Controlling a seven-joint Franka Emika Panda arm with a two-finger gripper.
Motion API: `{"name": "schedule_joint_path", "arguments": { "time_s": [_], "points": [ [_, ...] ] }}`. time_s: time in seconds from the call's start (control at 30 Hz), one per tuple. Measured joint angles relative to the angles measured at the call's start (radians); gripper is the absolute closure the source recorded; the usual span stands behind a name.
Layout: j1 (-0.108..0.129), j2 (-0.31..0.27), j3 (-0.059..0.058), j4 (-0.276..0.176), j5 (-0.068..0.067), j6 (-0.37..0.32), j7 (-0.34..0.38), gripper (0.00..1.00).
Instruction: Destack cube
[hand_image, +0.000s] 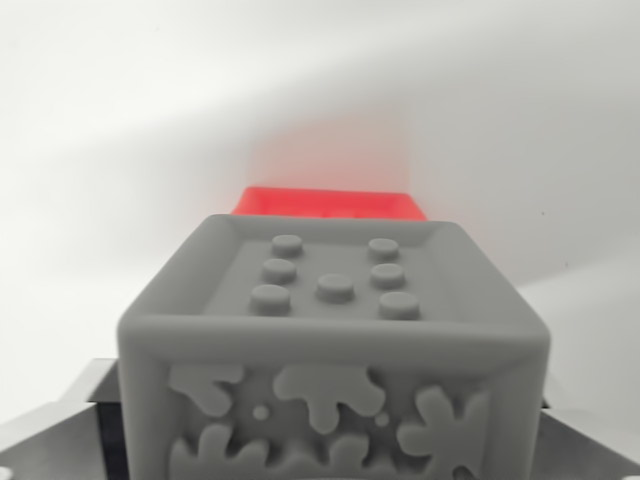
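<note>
Wrist view looks forward, very near the grey cube (333, 340) (one view only).

Grey cube (335, 345): uniform matte mid-grey on every visible face. Its upper face is a recessed panel bearing seven raised round studs of the same grey, set in three rows of two, two and three. Its near face carries a raised relief of irregular splash-like blobs with two small round dots among them, again in the same grey. Red cube (330, 203): saturated plain red, with a soft reddish glow on the surface just above it. Tabletop (120, 130): plain white, shading to pale grey. End effector (325, 440): dull metallic grey fingers (70, 415), with a black strip on the inner side at the wrist view's left.
</note>
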Motion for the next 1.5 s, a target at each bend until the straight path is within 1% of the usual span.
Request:
{"name": "schedule_joint_path", "arguments": {
  "time_s": [0.9,1.23,1.5],
  "points": [
    [0.0,-0.003,0.0,0.0,0.0,-0.003,0.0,1.0],
    [0.0,-0.04,0.0,-0.005,0.0,-0.031,0.0,1.0],
    [0.0,-0.08,0.0,-0.008,0.0,-0.067,0.0,1.0]
  ]
}}
